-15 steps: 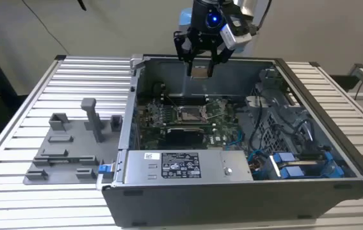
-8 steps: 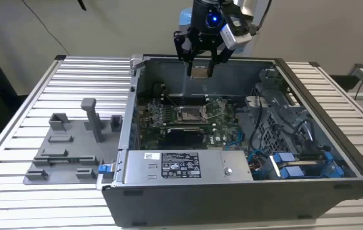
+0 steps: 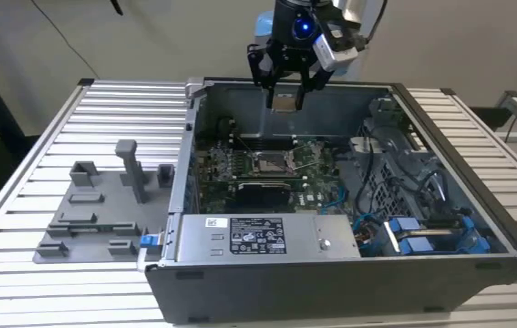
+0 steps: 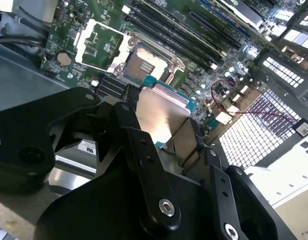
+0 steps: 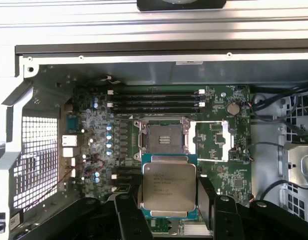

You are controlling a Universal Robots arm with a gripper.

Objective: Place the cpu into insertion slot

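Note:
My gripper (image 3: 285, 96) hangs above the back of the open computer case, shut on the cpu (image 3: 285, 103), a flat square chip with a silvery-tan face. In both wrist views the black fingers (image 5: 129, 210) clamp the cpu (image 5: 168, 186) (image 4: 161, 112) by two opposite edges. The insertion slot (image 3: 270, 162) lies below on the green motherboard, a square socket with a metal frame and dark centre. Its load plate (image 5: 211, 141) is swung open beside it. In the first wrist view the cpu sits just short of the insertion slot (image 5: 162, 137), well above it. The insertion slot (image 4: 144, 62) also appears in the second wrist view.
The case's metal walls (image 3: 331, 92) ring the board. A labelled metal box (image 3: 258, 236) and blue-tipped cables (image 3: 422, 236) fill the near side. Long black memory strips (image 5: 154, 100) run beside the socket. A grey fixture plate with pegs (image 3: 94, 212) lies on the slatted table at the exterior view's left.

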